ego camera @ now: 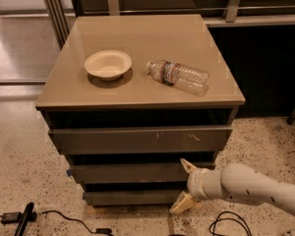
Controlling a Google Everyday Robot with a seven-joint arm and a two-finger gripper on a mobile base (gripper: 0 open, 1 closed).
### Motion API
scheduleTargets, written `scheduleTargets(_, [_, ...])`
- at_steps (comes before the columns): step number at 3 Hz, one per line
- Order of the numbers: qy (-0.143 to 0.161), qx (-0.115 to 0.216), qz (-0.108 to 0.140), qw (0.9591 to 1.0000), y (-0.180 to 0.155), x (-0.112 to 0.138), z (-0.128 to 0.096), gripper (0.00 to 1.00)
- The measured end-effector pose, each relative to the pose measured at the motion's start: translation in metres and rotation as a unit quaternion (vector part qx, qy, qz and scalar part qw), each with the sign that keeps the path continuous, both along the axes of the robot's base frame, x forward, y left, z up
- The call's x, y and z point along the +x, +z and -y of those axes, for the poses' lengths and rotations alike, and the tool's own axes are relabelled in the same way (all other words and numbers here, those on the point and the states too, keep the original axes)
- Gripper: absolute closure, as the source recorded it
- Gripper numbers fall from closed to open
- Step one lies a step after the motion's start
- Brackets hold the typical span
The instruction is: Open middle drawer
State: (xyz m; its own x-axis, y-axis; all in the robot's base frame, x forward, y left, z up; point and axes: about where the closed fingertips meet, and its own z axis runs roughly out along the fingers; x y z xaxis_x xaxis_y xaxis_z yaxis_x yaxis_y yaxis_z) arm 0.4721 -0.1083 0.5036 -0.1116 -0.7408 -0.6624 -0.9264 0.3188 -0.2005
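The middle drawer (pixel 123 172) is a plain dark grey flat front under the widest top front (pixel 137 139) with pale scratch marks; it looks closed. The narrowest bottom front (pixel 128 197) sits below it. My gripper (pixel 185 187) is at the right end of the middle and bottom drawers, on a white arm (pixel 250 186) coming in from the lower right. Its two tan fingers are spread apart: the upper fingertip (pixel 187 165) lies at the middle drawer's right end, the lower one (pixel 181 204) by the bottom drawer. It holds nothing.
On the cabinet's tan top (pixel 152 38) stand a white bowl (pixel 108 64) and a clear plastic bottle (pixel 179 76) lying on its side. Black cables (pixel 226 222) and a black tool (pixel 22 219) lie on the speckled floor.
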Motion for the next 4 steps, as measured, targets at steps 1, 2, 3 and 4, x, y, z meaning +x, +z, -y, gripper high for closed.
scheduleTargets(1, [-0.005, 0.037, 0.019, 0.9991, -0.024, 0.015, 0.002, 0.0])
scheduleTargets(2, [-0.005, 0.037, 0.019, 0.9991, -0.024, 0.015, 0.002, 0.0])
scheduleTargets(3, [0.0, 0.039, 0.024, 0.999, -0.028, 0.026, -0.002, 0.0])
scheduleTargets(4, [0.011, 0.043, 0.038, 0.9983, -0.036, 0.046, -0.009, 0.0])
